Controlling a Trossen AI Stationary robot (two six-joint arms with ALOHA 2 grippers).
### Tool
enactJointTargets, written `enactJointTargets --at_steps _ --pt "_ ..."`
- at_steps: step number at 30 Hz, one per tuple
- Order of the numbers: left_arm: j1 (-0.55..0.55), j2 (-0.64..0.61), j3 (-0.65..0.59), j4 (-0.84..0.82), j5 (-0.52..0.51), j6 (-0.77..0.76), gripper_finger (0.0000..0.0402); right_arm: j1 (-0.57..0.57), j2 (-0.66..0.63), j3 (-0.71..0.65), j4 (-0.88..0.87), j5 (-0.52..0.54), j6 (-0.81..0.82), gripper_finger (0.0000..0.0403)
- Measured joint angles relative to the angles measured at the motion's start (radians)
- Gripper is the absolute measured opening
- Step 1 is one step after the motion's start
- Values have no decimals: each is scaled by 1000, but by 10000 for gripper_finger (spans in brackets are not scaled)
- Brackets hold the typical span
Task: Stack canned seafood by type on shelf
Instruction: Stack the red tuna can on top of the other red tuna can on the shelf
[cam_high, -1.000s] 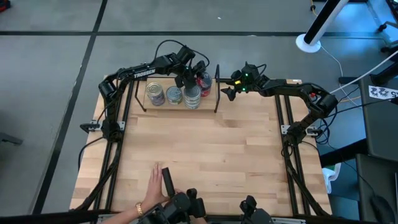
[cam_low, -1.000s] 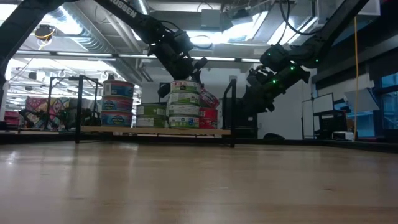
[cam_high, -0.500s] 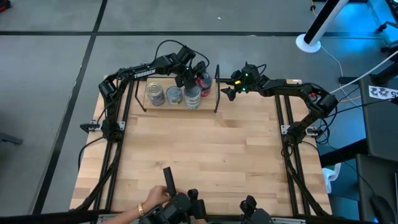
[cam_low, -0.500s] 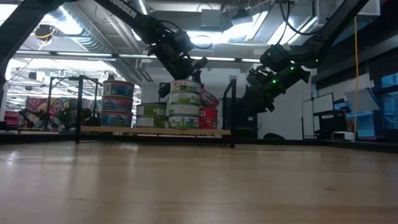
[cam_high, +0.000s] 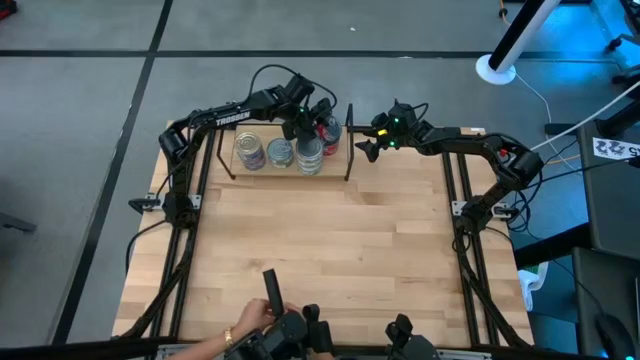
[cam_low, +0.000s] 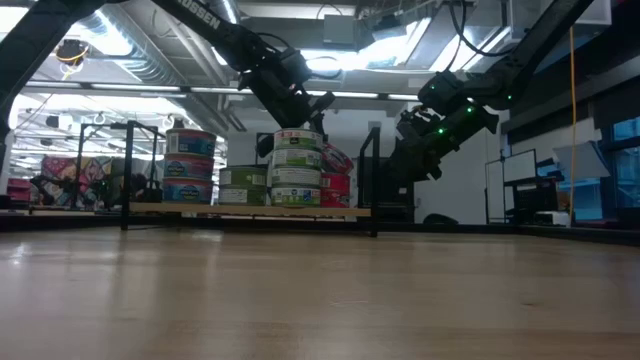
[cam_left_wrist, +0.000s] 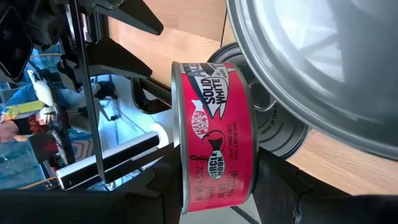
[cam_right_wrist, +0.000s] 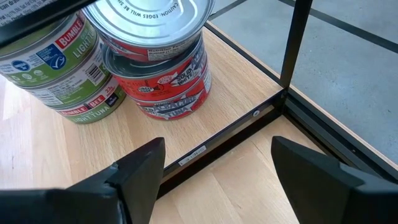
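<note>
A robotics lab or workshop: bare ceiling ducts (cam_low: 150, 60) and strip lights (cam_low: 345, 62) overhead, a grey taped floor (cam_high: 80, 120), monitors (cam_low: 525, 190) far right.

The person's hand (cam_high: 243, 323) at the table's near edge has drawn back slightly but is still on the tabletop (cam_high: 320, 240).

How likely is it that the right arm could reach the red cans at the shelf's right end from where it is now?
Probably not directly: the right claw hangs open outside the shelf's black upright, which stands between it and the red cans, and the left claw already holds a red tin over them.
</note>
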Motion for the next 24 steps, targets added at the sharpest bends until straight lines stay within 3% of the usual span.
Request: enactJointTargets --at_steps 24 --pt "13 1 0 10 -4 -89 153 0 0 0 0 0 0 293"
